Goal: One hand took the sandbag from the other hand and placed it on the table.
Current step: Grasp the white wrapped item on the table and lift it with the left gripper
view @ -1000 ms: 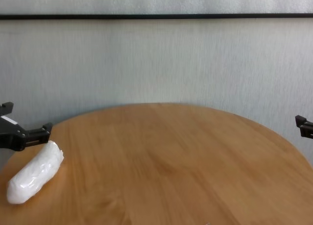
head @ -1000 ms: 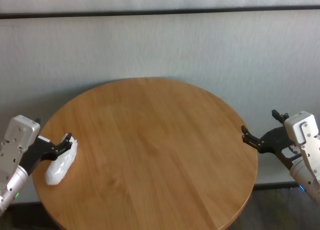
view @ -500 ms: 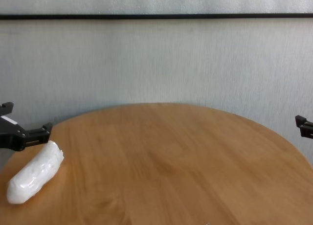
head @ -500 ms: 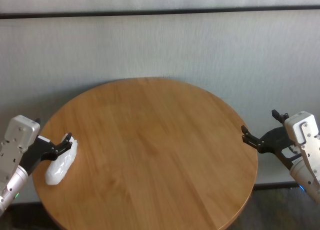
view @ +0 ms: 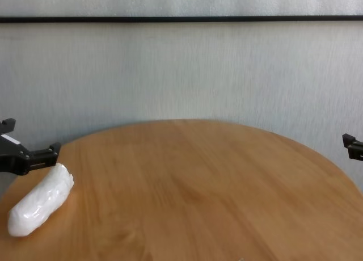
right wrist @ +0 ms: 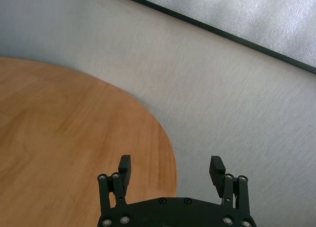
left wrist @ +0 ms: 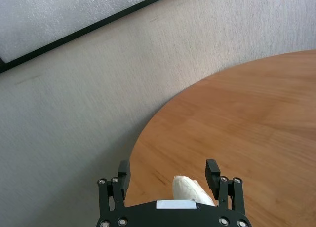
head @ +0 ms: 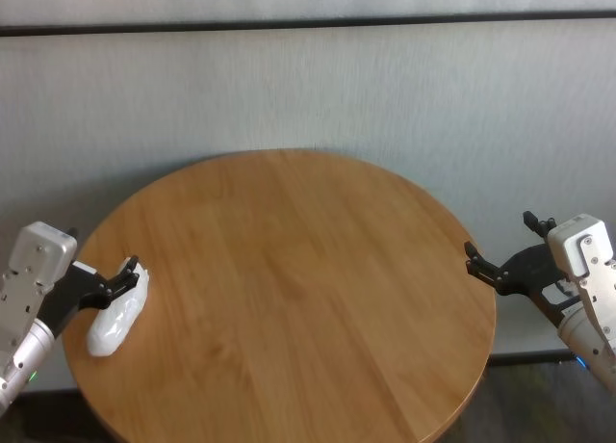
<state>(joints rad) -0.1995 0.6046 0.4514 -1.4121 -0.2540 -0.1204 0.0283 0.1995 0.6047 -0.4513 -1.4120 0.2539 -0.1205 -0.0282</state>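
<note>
The white sandbag [head: 116,311] lies on the round wooden table [head: 289,270] at its left edge, also in the chest view [view: 39,201]. My left gripper [head: 100,251], on the wrist with the green light, is open and hovers just over the bag's far end. In the left wrist view the open left gripper [left wrist: 168,168] shows the bag's tip [left wrist: 190,190] between and below its fingers. My right gripper [head: 499,237], on the wrist with the blue light, is open and empty beside the table's right edge. The right wrist view shows it open [right wrist: 170,164] over the table's rim [right wrist: 59,118].
A pale grey wall [head: 308,96] with a dark horizontal strip stands close behind the table. The table's round edge drops off just beside both grippers. Nothing else lies on the tabletop [view: 198,187].
</note>
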